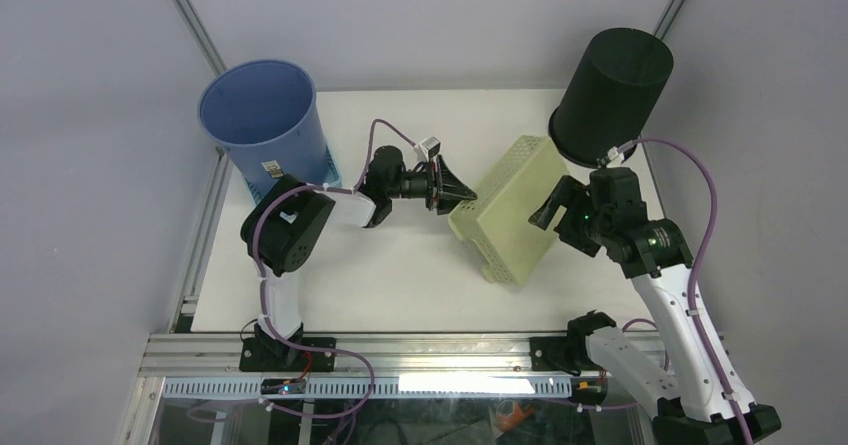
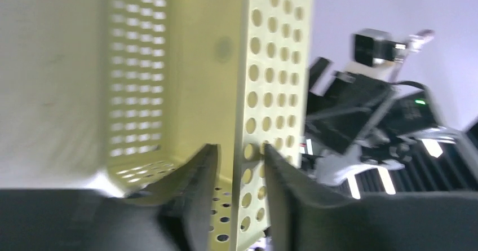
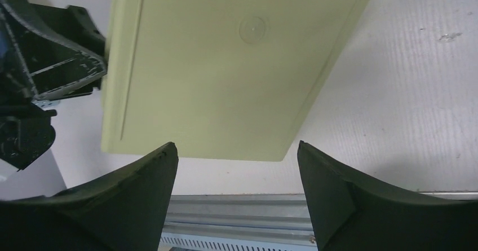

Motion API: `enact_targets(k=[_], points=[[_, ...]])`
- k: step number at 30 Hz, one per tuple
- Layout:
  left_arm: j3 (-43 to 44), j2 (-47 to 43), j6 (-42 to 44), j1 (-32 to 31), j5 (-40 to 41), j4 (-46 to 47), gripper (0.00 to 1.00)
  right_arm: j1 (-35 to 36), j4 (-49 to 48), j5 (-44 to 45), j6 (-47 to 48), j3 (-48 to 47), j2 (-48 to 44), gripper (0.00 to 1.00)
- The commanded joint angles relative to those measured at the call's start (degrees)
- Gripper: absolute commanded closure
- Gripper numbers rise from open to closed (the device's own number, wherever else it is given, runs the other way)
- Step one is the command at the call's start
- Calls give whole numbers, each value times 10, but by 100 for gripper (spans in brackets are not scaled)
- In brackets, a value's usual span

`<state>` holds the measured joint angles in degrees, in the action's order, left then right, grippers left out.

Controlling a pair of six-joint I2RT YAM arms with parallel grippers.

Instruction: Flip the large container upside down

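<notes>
The large container is a pale yellow perforated basket point(image 1: 510, 215) tipped up on its side in the middle of the table. Its opening faces left and its flat bottom point(image 3: 225, 65) faces right. My left gripper point(image 1: 462, 193) straddles the basket's perforated wall point(image 2: 270, 65). Its jaws are open: the right fingertip point(image 2: 276, 166) touches the wall, and the left one point(image 2: 203, 172) stands a little off it inside the basket. My right gripper point(image 1: 550, 210) hangs just right of the basket with wide open, empty jaws point(image 3: 237, 146), short of the bottom face.
A blue bin point(image 1: 262, 115) stands upright at the back left. A black bin point(image 1: 612, 95) sits bottom-up at the back right, close behind my right arm. A metal frame rail point(image 1: 400, 350) runs along the near table edge.
</notes>
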<state>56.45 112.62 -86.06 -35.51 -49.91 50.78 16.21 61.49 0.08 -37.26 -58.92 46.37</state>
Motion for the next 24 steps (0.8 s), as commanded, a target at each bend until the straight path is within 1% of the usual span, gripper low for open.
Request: enact_targets(k=[1, 4, 6, 9, 11, 13, 15, 17, 19, 22, 24], points=[[25, -13, 180, 4, -4, -198, 50, -2, -57, -28, -21, -11, -7, 19], [55, -26, 276, 4, 29, -330, 37, -2, -52, -14, -19, -13, -4, 19], [74, -32, 338, 4, 55, -412, 33, -2, -55, -9, -19, -9, -5, 19], [102, -39, 404, 3, 95, -502, 28, -2, -53, -4, -20, -6, -2, 19], [130, -45, 462, -5, 160, -585, 21, -2, -52, -1, -19, -4, 1, 19], [169, -50, 525, -23, 232, -671, 17, -2, -51, 2, -14, -5, 5, 19], [203, -52, 573, -45, 303, -735, 14, -2, -53, 6, -12, -6, 10, 19], [226, -61, 593, -58, 347, -772, 13, -2, -56, 10, -13, -9, 19, 18], [233, -83, 601, -59, 381, -790, 13, -1, -69, 3, -16, -11, 31, 19], [260, -126, 622, -52, 461, -831, 10, 6, -123, -36, -28, -6, 60, 20], [278, -157, 629, -34, 482, -855, 10, 30, -159, -36, -43, -10, 89, 21]])
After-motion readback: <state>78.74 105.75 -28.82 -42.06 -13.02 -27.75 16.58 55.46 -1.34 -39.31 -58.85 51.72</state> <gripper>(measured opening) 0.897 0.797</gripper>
